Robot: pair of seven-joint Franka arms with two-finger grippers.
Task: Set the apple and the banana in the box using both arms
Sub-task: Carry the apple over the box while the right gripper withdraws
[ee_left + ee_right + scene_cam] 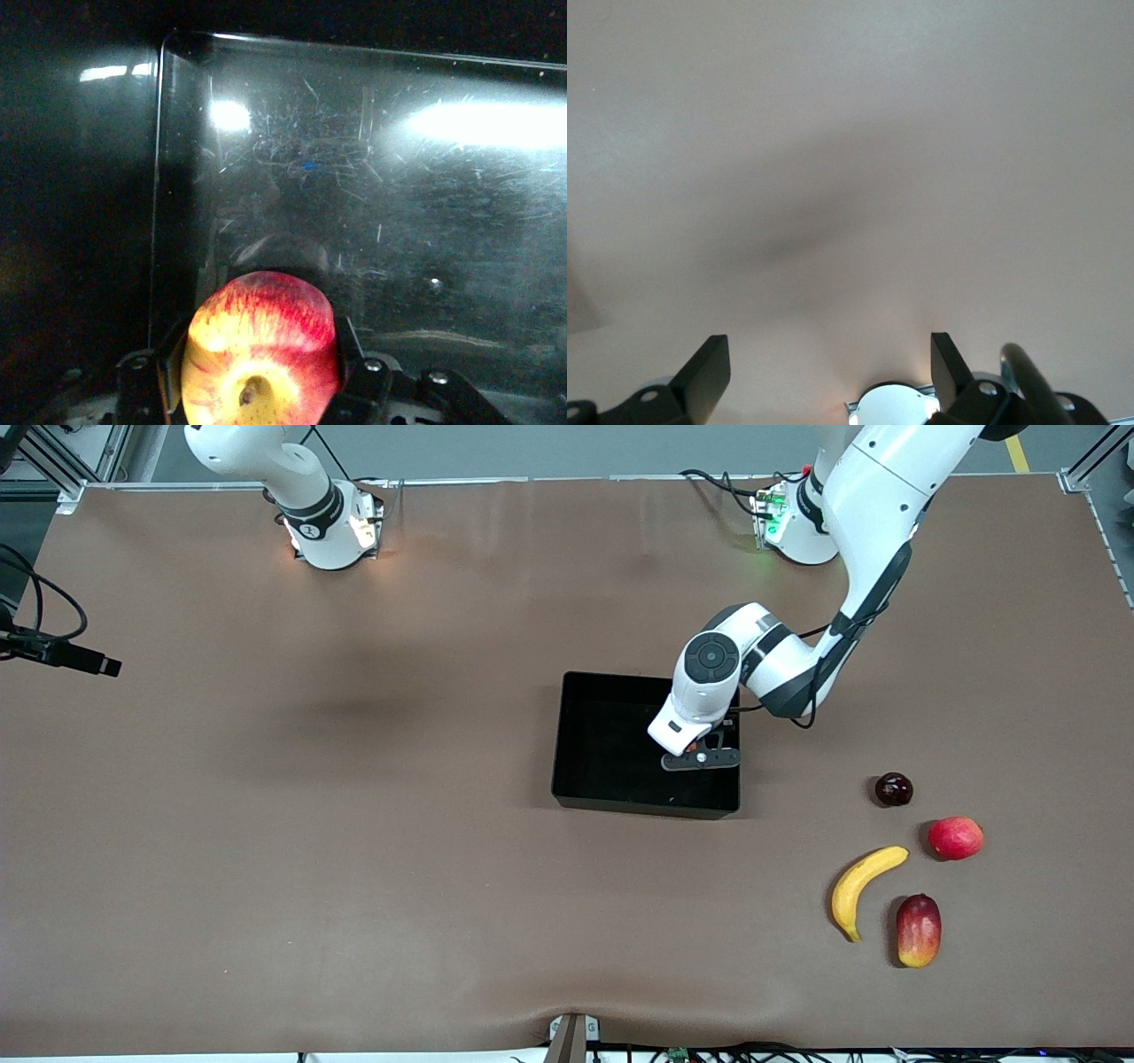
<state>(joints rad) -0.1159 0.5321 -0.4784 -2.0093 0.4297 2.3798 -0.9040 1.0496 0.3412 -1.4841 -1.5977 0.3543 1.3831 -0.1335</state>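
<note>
The left gripper [702, 760] hangs low over the box [585, 731], on the side toward the left arm's end of the counter [354, 850]. Its fingers [368, 390] pinch the apple [260, 350] between them. The apple is red with yellow streaks, and the scratched black floor of the box lies right under it. It looks as if the apple is not touching the floor, but the dark view makes that hard to tell.

The box sits near the middle of the counter. The banana [861, 887] lies on the counter toward the left arm's end, nearer to the front edge than the box and well apart from it. A mango [919, 930] lies just beside the banana, closer to the front edge. A plain red fruit [955, 838] and a small dark fruit [893, 789] lie near it too.

The right arm [292, 478] waits by its base. The right gripper [829, 372] hangs over bare counter with its fingers spread wide.
</note>
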